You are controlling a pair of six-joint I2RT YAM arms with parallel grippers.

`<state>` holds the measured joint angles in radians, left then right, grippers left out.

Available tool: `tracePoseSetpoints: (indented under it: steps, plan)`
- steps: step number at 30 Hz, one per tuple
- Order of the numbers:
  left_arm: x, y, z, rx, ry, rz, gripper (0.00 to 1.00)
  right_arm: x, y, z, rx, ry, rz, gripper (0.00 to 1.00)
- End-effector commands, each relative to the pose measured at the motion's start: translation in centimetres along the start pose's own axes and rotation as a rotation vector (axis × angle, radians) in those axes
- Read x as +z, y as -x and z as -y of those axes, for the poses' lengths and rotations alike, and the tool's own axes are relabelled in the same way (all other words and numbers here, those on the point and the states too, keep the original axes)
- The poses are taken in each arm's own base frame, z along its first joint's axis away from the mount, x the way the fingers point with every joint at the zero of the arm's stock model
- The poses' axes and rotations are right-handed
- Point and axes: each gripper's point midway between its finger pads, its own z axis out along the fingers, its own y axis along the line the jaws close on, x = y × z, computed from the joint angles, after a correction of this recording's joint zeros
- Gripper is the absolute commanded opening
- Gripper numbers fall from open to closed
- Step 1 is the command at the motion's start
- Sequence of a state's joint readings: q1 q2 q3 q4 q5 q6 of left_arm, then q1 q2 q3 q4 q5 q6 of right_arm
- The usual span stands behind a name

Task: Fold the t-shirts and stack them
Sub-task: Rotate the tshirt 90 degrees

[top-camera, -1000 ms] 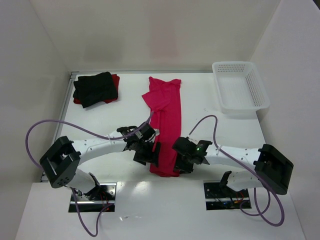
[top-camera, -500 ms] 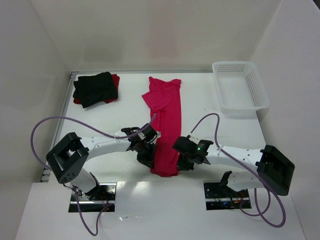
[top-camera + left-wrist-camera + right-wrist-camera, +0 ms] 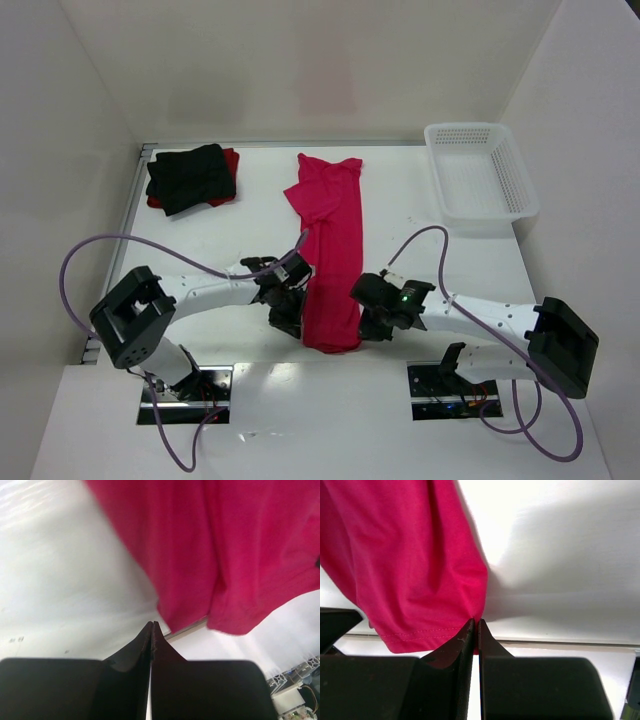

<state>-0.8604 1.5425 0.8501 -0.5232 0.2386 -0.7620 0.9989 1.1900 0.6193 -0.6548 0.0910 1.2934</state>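
A bright crimson-pink t-shirt (image 3: 335, 240) lies as a long narrow strip down the middle of the table, with its near end between my two grippers. My left gripper (image 3: 292, 312) sits at the strip's near left edge. In the left wrist view its jaws (image 3: 152, 625) are pressed together with no cloth between them, and the pink cloth (image 3: 225, 555) lies just to their right. My right gripper (image 3: 368, 322) is shut on the near right edge, where pink cloth (image 3: 410, 555) shows pinched between its tips (image 3: 476, 622). A folded black t-shirt (image 3: 188, 178) rests on a darker red one (image 3: 232, 162) at the far left.
A white perforated basket (image 3: 482, 128) stands at the far right corner. The table's near edge runs just below the shirt's hem. Purple cables loop off both arms over the near table.
Both grippers have closed. The left one lowered slightly at the shirt's near left edge. The right one pinched the near right edge and the hem bunched slightly.
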Motion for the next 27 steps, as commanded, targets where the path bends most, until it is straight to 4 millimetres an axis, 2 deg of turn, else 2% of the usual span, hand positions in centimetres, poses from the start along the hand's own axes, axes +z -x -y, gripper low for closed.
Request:
tracePoseSetpoints:
  steps: [1, 3, 6, 7, 11, 18, 24, 27]
  plan:
    - [-1.3, -0.4, -0.7, -0.039, 0.038, 0.031, 0.00, -0.4, 0.4, 1.3, 0.017, -0.044, 0.029, 0.09]
    - [-1.2, -1.3, -1.5, -0.054, 0.054, 0.013, 0.00, -0.8, 0.5, 0.9, 0.021, -0.016, 0.035, 0.09]
    - [-1.2, -1.3, -1.0, -0.051, 0.028, 0.008, 0.00, -1.0, 0.2, 1.5, 0.030, -0.014, 0.026, 0.09]
    - [-1.3, -1.6, -0.6, -0.034, 0.005, -0.011, 0.12, -1.0, 0.3, 1.3, 0.031, -0.005, 0.028, 0.09]
    - [-1.9, -0.6, 1.5, 0.011, -0.079, 0.009, 0.40, -0.7, 0.1, 1.2, 0.031, 0.000, 0.019, 0.09]
    - [-1.2, -0.4, 2.6, 0.069, -0.159, 0.002, 0.58, -0.3, 0.0, 0.8, 0.022, 0.008, 0.011, 0.09]
    - [0.6, -0.9, 2.4, 0.068, -0.169, -0.055, 0.58, -0.3, 0.0, 0.8, 0.022, 0.008, 0.011, 0.09]
    - [0.8, -0.8, 2.4, 0.068, -0.169, -0.055, 0.56, -0.3, 0.0, 0.8, 0.022, 0.008, 0.011, 0.09]
